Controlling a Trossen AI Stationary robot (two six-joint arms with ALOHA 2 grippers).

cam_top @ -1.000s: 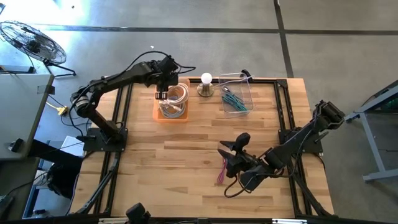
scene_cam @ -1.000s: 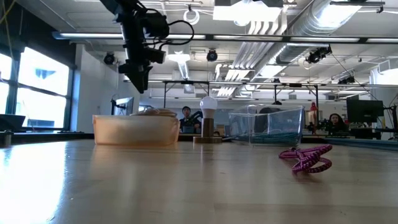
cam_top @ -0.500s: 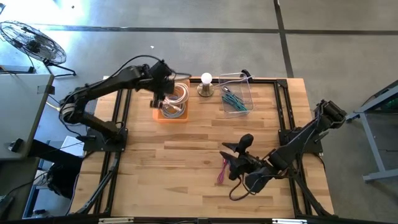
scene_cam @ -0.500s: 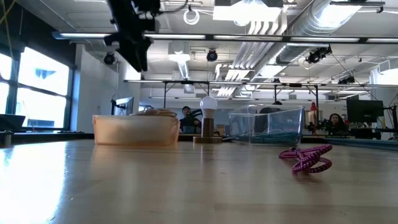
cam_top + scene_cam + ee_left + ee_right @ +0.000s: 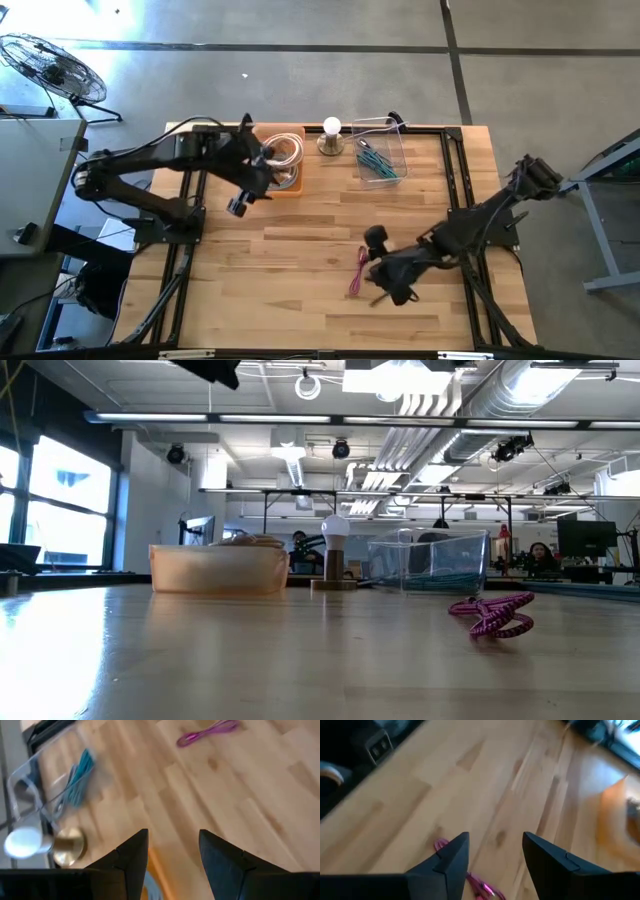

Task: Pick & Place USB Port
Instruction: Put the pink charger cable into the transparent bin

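A purple bundled cable point(image 5: 357, 272) lies flat on the wooden table at near centre, also in the low view point(image 5: 492, 613). I cannot make out a USB port on it. My right gripper point(image 5: 378, 272) hovers open just right of and above the cable point(image 5: 470, 879), touching nothing. My left gripper point(image 5: 256, 182) hangs open and empty, high over the near left edge of the orange bin point(image 5: 280, 168). Its fingers frame the bare table in the left wrist view, with the purple cable point(image 5: 207, 731) far ahead.
The orange bin point(image 5: 218, 567) holds coiled pale cables. A small lamp with a white bulb point(image 5: 331, 135) stands at the back centre. To its right, a clear bin point(image 5: 380, 158) holds teal cables. Black frame rails run along the table's left and right sides.
My left gripper has risen from above the orange bin and swung toward the table's near left. It has tipped from pointing down to slanting and now barely shows at the top of the low view, with nothing in its fingers. My right gripper has turned at the wrist, staying beside the purple cable.
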